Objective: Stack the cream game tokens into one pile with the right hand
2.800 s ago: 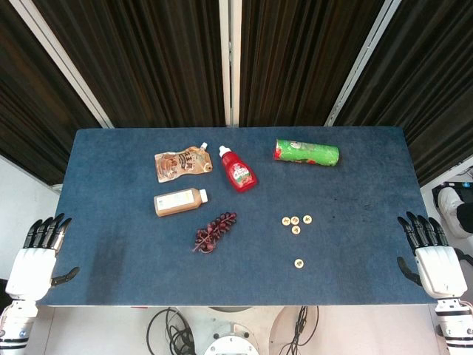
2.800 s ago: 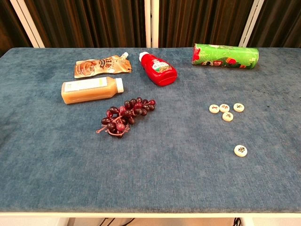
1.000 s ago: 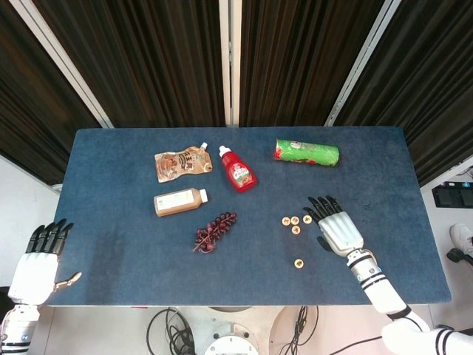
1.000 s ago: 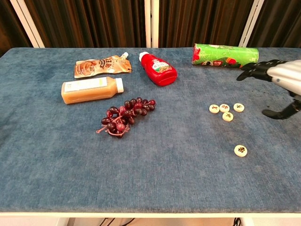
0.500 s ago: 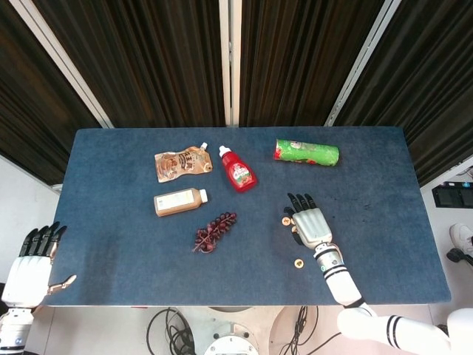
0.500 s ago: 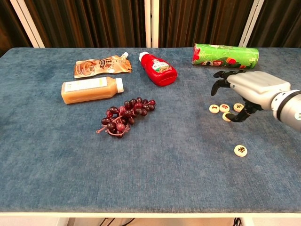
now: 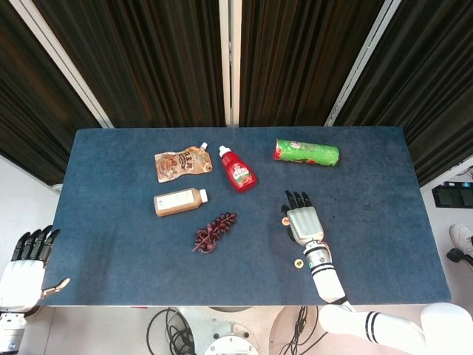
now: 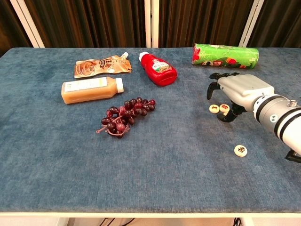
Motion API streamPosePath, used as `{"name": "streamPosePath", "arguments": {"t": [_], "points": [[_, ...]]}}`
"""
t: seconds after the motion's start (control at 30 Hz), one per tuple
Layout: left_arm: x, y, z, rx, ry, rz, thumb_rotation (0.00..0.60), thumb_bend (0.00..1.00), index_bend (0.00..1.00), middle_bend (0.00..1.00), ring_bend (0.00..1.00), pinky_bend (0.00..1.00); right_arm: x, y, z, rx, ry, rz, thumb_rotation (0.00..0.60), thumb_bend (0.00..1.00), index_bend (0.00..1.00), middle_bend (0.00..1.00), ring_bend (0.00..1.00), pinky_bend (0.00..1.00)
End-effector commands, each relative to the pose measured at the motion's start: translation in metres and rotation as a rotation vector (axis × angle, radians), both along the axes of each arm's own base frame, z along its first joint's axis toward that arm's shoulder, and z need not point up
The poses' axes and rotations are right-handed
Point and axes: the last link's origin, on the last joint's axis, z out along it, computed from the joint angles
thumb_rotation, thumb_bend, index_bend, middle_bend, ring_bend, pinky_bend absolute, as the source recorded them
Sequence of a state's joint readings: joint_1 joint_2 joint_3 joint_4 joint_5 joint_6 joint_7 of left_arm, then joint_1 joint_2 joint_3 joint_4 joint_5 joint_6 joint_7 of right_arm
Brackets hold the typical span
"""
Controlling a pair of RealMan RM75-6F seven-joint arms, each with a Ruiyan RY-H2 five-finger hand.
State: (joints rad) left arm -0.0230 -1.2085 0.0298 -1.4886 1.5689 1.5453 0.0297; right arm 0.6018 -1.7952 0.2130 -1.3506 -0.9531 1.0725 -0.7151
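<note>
Several cream game tokens lie on the blue table (image 7: 118, 244) at the right. In the chest view two of the clustered tokens (image 8: 214, 108) show beside my right hand (image 8: 237, 91); the others are hidden under it. A lone token (image 8: 241, 150) (image 7: 298, 262) lies apart, nearer the front edge. My right hand (image 7: 301, 220) hovers palm down over the cluster with fingers spread and the thumb curled underneath, and I see nothing held in it. One token (image 7: 285, 220) peeks out at its left side. My left hand (image 7: 26, 270) hangs open off the table's front left corner.
A green can (image 7: 307, 152) lies on its side behind the right hand. A red ketchup bottle (image 7: 238, 170), a brown pouch (image 7: 182, 163), a juice bottle (image 7: 179, 201) and a bunch of dark grapes (image 7: 214, 231) lie at centre left.
The right arm came in from the right edge and the hand moved left to hover over the token cluster. The left hand dropped slightly lower.
</note>
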Motion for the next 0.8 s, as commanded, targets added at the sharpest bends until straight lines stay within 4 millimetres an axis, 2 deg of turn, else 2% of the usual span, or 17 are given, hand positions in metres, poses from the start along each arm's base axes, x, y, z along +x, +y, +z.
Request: {"name": "streamPosePath", "arguments": {"t": [0.03, 0.8], "points": [[-0.0002, -0.0002, -0.0001, -0.002, -0.001, 0.0, 0.6, 0.11, 0.0, 0.0, 0.0, 0.0, 0.0001, -0.0008, -0.0015, -0.001, 0.005, -0.004, 0.6, 0.27, 0.34, 0.02, 0.0, 0.0], [-0.0023, 0.0003, 0.0016, -0.01, 0.013, 0.006, 0.6, 0.11, 0.0, 0.0, 0.0, 0.0, -0.002, -0.006, -0.0074, -0.022, 0.003, -0.017, 0.6, 0.29, 0.49, 0.03, 0.0, 0.0]]}}
